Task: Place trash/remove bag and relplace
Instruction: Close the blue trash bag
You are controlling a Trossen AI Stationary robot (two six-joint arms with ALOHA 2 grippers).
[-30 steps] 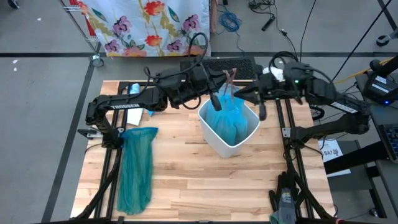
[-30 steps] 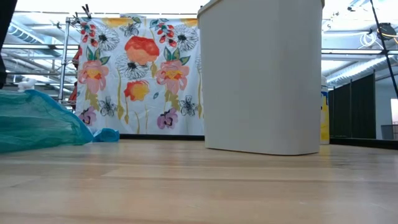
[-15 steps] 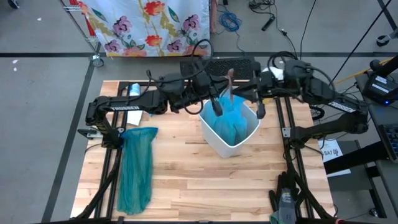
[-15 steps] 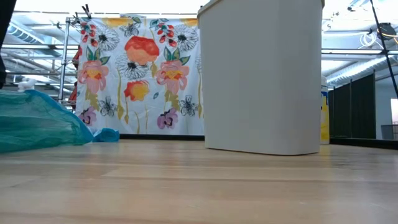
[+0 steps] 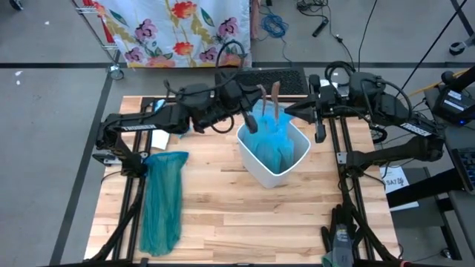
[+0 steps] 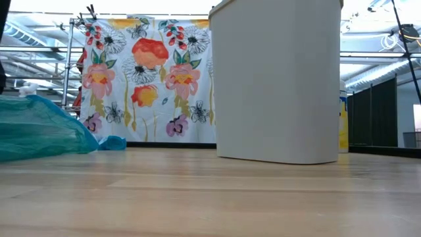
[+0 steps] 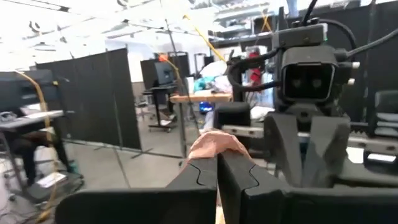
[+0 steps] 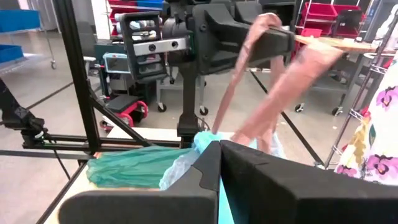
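The pale blue bag [image 5: 271, 141] sits in the white bin [image 5: 273, 176] at mid table, its gathered top poking above the rim. Two pinkish-brown drawstring strands [image 5: 261, 96] rise from that top. My left gripper [image 7: 217, 160] reaches in from the table's left, high above the bin [image 6: 276, 79], shut on the drawstring. My right gripper [image 8: 219, 148] comes level from the table's right, shut, its tips right at the bag's top [image 8: 200, 144]. The trash is out of view. My left gripper pinches the drawstring [image 7: 214, 144] between its two fingertips, roughly level and high above the bin. A small bulge of the strip shows just past the tips. Two strands [image 8: 239, 81] slant down from the fingers to the bag's top. My right gripper: whether its shut tips touch the bag's plastic, I cannot tell.
A darker teal-green bag [image 5: 163, 200] lies flat along the table's left side, also seen in the low view [image 6: 39, 128]. A small blue and white item [image 5: 159, 107] lies at the far left. A keyboard [image 5: 260, 76] sits beyond the far edge. Bare wood lies in front of the bin.
The drawstring strands, bunched together above the bag a second ago, now stand apart as two straighter strips. My left gripper has tipped slightly upward while staying shut on the strip.
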